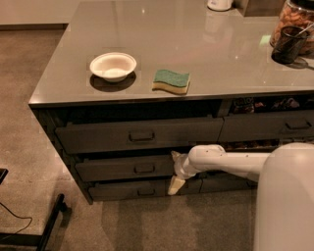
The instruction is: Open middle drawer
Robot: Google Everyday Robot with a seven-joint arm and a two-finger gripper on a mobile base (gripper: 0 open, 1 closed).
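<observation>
The middle drawer (122, 168) is the wide dark grey front with a small centre pull (144, 169). It sits between the taller top drawer (140, 136) and the slim bottom drawer (137, 190), in the left stack under the counter. My gripper (174, 170) is at the middle drawer's right end, well right of the pull. It is open. One pale finger (175, 156) is at the drawer's top edge and the other (175, 186) hangs below its bottom edge. The drawer front stands slightly out from the cabinet.
The grey counter (196, 54) holds a white bowl (113, 65), a green and yellow sponge (171, 80), a dark cup (288, 45) and a jar (294, 14). More drawers (267, 126) are on the right. A black stand leg (49, 223) and cable lie on the floor at left.
</observation>
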